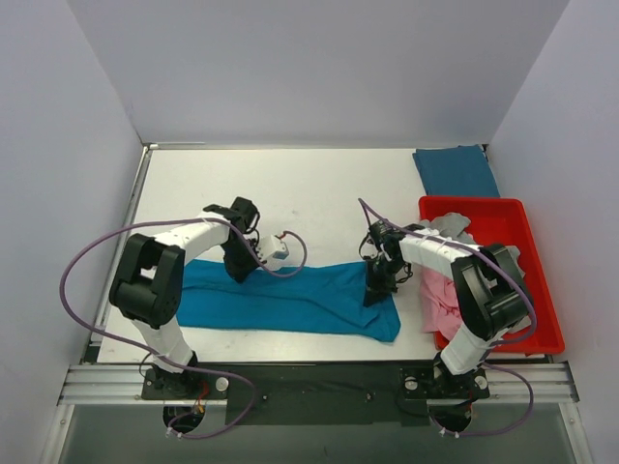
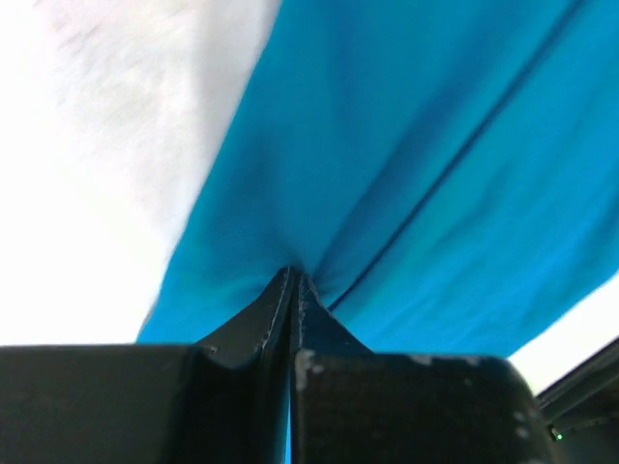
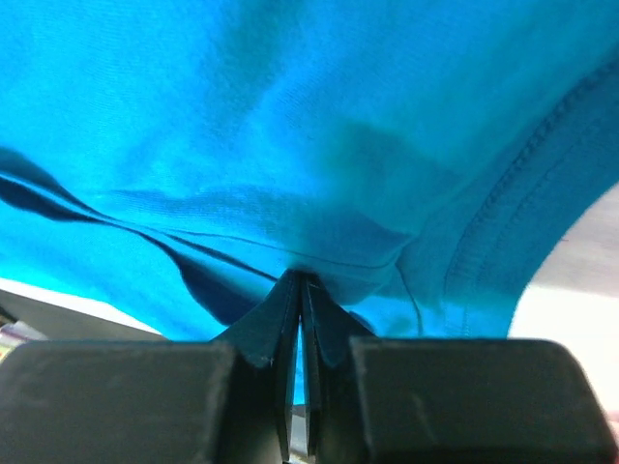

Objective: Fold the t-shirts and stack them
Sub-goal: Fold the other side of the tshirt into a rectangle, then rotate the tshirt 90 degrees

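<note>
You've got the teal t-shirt (image 1: 290, 300) pinched by both arms, spread low across the worktop (image 1: 319, 184).
Your left fingers (image 2: 259, 319) are pressed together on a fold at its far edge, and your right fingers (image 3: 263, 327) nip cloth beside a stitched seam. A folded teal shirt (image 1: 455, 171) lies far right, a pink shirt (image 1: 440, 302) at the red tray (image 1: 527, 217).

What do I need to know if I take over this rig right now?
Left gripper: shut on the teal shirt, at its far edge, left part.
Right gripper: shut on the same shirt, near its right end.
The teal shirt lies stretched across the near part of the table, already folded lengthwise.
Done: one folded shirt at the far right corner.
Left: finish folding the held one and stack it, then the pink shirt and grey shirt, both crumpled in the red tray.
</note>
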Tool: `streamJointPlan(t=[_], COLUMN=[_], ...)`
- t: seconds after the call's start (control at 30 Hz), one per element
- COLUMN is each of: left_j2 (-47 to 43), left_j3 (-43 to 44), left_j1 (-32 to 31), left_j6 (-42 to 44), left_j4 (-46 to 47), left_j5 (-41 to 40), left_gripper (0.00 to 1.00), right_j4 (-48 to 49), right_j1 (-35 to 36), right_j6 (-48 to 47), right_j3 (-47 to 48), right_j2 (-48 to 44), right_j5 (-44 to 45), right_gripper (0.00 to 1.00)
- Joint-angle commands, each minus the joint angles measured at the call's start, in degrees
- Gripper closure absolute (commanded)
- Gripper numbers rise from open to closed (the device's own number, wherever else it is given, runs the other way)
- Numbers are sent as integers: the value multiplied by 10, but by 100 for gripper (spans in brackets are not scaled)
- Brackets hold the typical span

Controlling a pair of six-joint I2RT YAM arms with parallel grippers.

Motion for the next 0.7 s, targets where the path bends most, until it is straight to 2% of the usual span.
streamJointPlan(t=[0.0, 0.1, 0.2, 0.33, 0.43, 0.53, 0.57, 0.67], left_j2=[-21, -30, -42, -36, -41, -48, -48, -42], left_j3=[10, 51, 84, 70, 62, 67, 71, 82], left_j1=[51, 81, 108, 159, 210, 229, 255, 269], left_j6=[-50, -62, -74, -67, -64, -61, -64, -72], left_j4=[49, 0, -12, 2, 2, -2, -3, -3], left_j5=[-61, -10, 2, -28, -25, -26, -26, -32], left_gripper=[91, 91, 88, 87, 87, 87, 87, 87], right_j4=[-75, -91, -90, -99, -99, -103, -103, -132], right_j1=[-8, -9, -23, -31, -42, -58, -65, -83], right_j6=[-43, -66, -66, -52, -29, -17, -15, -14], right_j3=[47, 91, 140, 167, 152, 157, 175, 251], right_j2=[-2, -29, -28, 38, 74, 97, 119, 182], right_j5=[89, 75, 69, 71, 49, 59, 63, 76], right_gripper=[100, 100, 100, 100, 100, 100, 100, 100])
